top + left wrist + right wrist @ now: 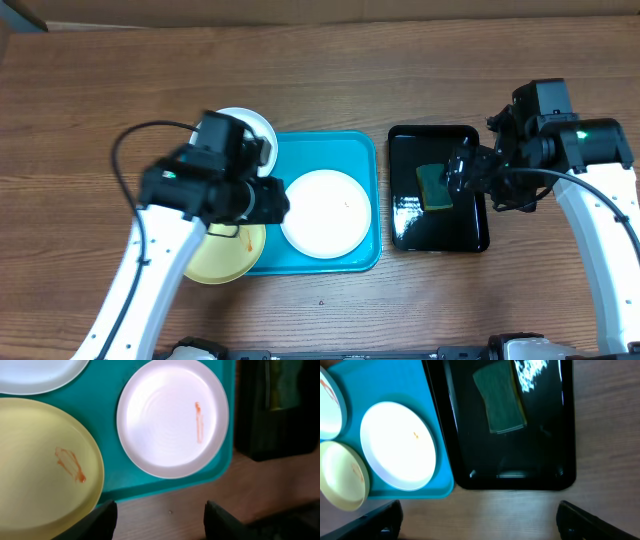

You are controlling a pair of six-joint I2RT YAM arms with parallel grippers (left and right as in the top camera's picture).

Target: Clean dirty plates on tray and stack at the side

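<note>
The turquoise tray (355, 150) holds a white plate (326, 213) with a small orange smear. A second white plate (255, 124) lies at the tray's far left corner, half hidden by my left arm. A pale yellow plate (222, 258) with an orange smear overhangs the tray's left front edge. My left gripper (272, 200) hovers over the tray's left part. In the left wrist view it (160, 520) is open and empty, one finger (95, 522) close to the yellow plate (45, 460). My right gripper (462, 172) hangs open above the black tray, holding nothing (480, 522).
A glossy black tray (470, 225) to the right of the turquoise one carries a green sponge (434, 187). Bare wooden table lies in front of both trays and along the far side. The right arm stands at the table's front edge.
</note>
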